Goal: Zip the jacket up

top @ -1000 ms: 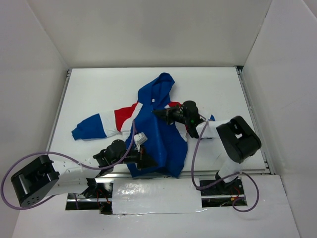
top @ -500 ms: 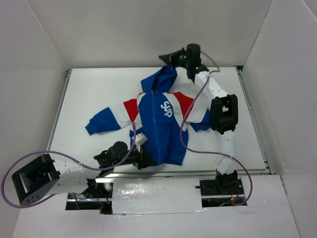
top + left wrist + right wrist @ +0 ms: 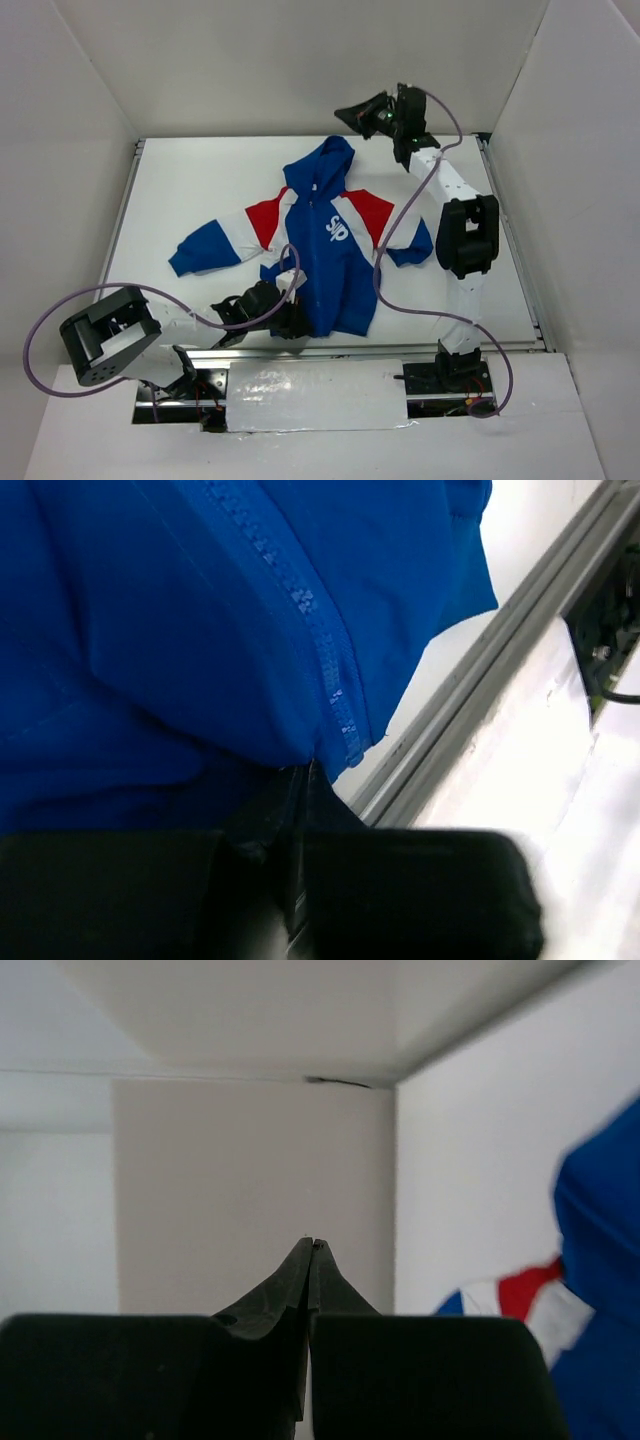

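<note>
jacket [image 3: 325, 250] flat mid-table [image 3: 190, 185], hood far, zipper [image 3: 315, 650] looks closed to collar | left gripper [image 3: 293, 321] fingers together, pinching near hem [image 3: 400, 695] at zipper foot | right gripper [image 3: 342, 110] raised far right, fingers together, empty | step: finishing | next: release hem, retreat both arms

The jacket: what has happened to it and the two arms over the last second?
The right gripper travelled up the jacket from the chest to past the hood, and now hangs shut and empty. The jacket went from bunched to spread flat, front closed, lettering showing. The left gripper stayed pinched on the hem.
</note>
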Controlling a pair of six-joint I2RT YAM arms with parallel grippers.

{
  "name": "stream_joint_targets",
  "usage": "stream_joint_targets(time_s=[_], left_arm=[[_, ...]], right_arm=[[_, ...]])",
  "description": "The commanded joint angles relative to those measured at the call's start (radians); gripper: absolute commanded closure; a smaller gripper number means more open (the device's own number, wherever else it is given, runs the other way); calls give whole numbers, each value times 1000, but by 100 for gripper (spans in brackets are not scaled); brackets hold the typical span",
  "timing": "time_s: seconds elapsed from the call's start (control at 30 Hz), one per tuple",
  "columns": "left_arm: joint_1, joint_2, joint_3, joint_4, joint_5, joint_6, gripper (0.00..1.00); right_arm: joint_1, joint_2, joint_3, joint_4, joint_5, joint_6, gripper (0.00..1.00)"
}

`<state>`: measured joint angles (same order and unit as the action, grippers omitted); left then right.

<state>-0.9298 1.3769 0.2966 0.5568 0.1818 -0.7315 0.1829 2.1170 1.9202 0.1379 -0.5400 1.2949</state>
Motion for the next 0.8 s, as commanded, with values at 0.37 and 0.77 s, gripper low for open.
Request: stream_joint_targets(time_s=[0.37, 0.77], left_arm=[[20, -351, 234, -602, -251, -2, 1], [524, -346, 570, -1100, -351, 14, 1]], right_arm=[[9, -411, -418, -50, 6, -345, 0], [18, -886, -588, -546, 199, -739, 0]])
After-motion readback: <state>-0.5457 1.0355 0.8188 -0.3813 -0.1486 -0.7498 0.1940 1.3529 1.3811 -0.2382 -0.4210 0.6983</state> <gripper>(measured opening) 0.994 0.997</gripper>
